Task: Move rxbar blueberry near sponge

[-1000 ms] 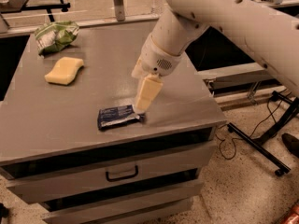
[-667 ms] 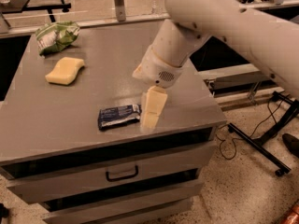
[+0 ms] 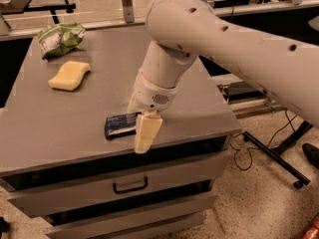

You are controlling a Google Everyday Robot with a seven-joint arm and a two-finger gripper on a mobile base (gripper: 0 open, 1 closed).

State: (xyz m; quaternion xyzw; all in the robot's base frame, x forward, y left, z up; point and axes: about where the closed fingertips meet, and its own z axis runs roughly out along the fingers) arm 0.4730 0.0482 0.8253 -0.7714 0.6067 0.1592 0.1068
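Observation:
The rxbar blueberry (image 3: 118, 125) is a dark blue wrapper lying flat near the front edge of the grey cabinet top (image 3: 75, 108). The pale yellow sponge (image 3: 69, 75) lies at the back left, well apart from the bar. My gripper (image 3: 139, 119) is down at the bar's right end. Its cream fingers stand apart: one finger (image 3: 147, 133) is in front of the bar and the other shows just behind it. The wrist hides the bar's right end, and the bar rests on the top.
A crumpled green-and-white snack bag (image 3: 60, 39) lies at the back left corner, behind the sponge. The cabinet has drawers with a black handle (image 3: 129, 185) below the front edge. Cables and a black stand leg (image 3: 279, 153) lie on the floor to the right.
My arm has swung left and toward the front edge, bringing the gripper from beside the bar's right end to straddle it. The bar and sponge have not moved.

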